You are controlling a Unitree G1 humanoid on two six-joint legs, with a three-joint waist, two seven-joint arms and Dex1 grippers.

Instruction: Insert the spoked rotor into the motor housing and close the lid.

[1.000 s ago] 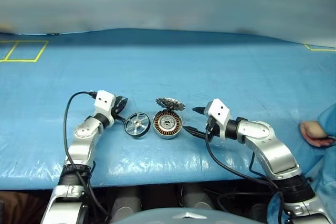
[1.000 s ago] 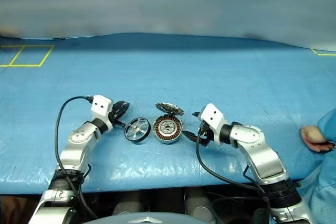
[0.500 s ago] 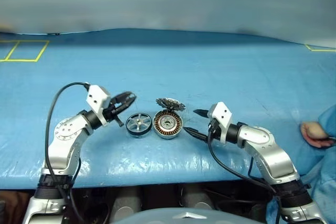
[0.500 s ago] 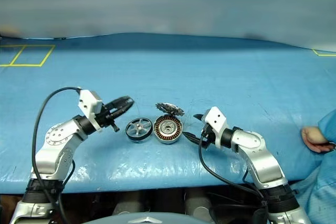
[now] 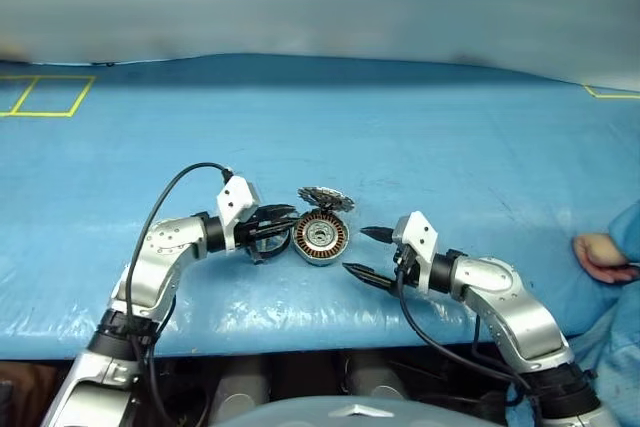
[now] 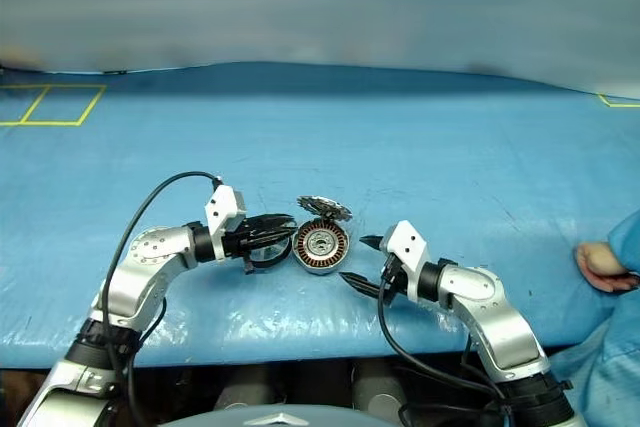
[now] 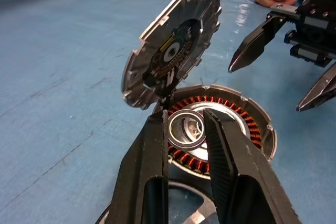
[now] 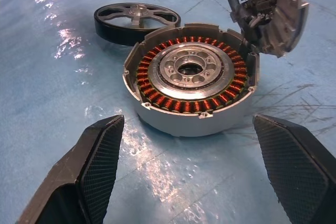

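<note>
The motor housing [image 5: 320, 237] lies flat on the blue table, its copper windings [image 8: 157, 94] ringing a central hole. Its lid [image 5: 325, 197] stands up open at the far edge, ribbed face toward the housing. Just left of the housing, the spoked rotor [image 8: 137, 19] lies flat with a dark rim. My left gripper [image 5: 290, 220] hovers over the rotor and points right at the housing; its fingers [image 7: 152, 171] stand a narrow gap apart with a small metal ring between them. My right gripper [image 5: 355, 252] sits right of the housing, wide open and empty.
A person's hand [image 5: 600, 255] rests on the table at the far right. A yellow tape square [image 5: 45, 95] marks the far left of the blue cover [image 5: 400, 137]. The table's near edge runs just below both arms.
My left gripper has swung right, from beside the rotor's left side to above it, now pointing at the housing. The right gripper has moved slightly toward the table's near edge.
</note>
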